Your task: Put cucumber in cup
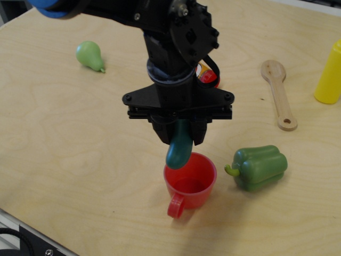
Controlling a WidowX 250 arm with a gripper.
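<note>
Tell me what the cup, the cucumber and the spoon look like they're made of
The cup looks like smooth red plastic, evenly coloured with a soft sheen. The cucumber, held in the tool, seems glossy teal-green plastic or rubber; which one is unclear. The spoon appears to be pale unfinished wood, matte with faint grain.
</note>
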